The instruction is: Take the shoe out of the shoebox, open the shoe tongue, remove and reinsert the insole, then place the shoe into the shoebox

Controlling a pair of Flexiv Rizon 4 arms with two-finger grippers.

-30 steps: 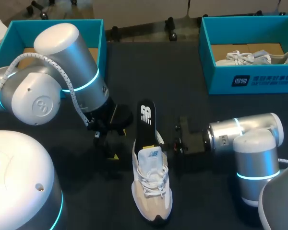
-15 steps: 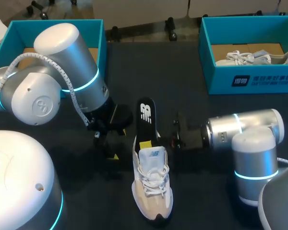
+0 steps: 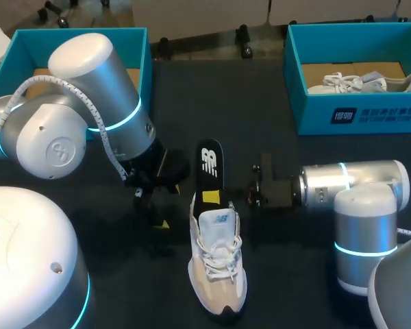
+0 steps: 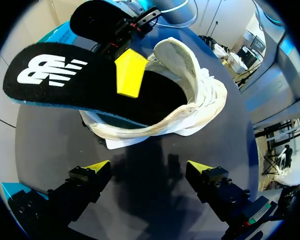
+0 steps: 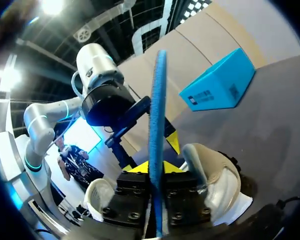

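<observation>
Dark cloth covers the table (image 3: 274, 89) in the head view. A blue left shoebox (image 3: 133, 41) sits at the far left corner, partly behind my left arm (image 3: 89, 103). A blue right shoebox (image 3: 315, 110) sits at the far right, with a spare shoe (image 3: 349, 83) lying inside. Out on the open middle lies the shoe (image 3: 218, 267), toe toward me. A black insole (image 3: 209, 161) sticks out of its heel end. The right claw (image 3: 211, 199) comes in from the side and pinches it. The left claw (image 3: 157, 216) hangs beside the shoe, not touching.

From the left wrist, the left claw (image 4: 149, 170) is spread wide, holding nothing, over bare table. Ahead, the insole (image 4: 65, 75) pokes out of the shoe (image 4: 195, 100), with a yellow fingertip (image 4: 130, 72) pressed on it.

From the right wrist, the right claw (image 5: 157, 167) is clenched on the insole (image 5: 157, 125), seen edge-on, with the shoe (image 5: 217, 185) beside it.
</observation>
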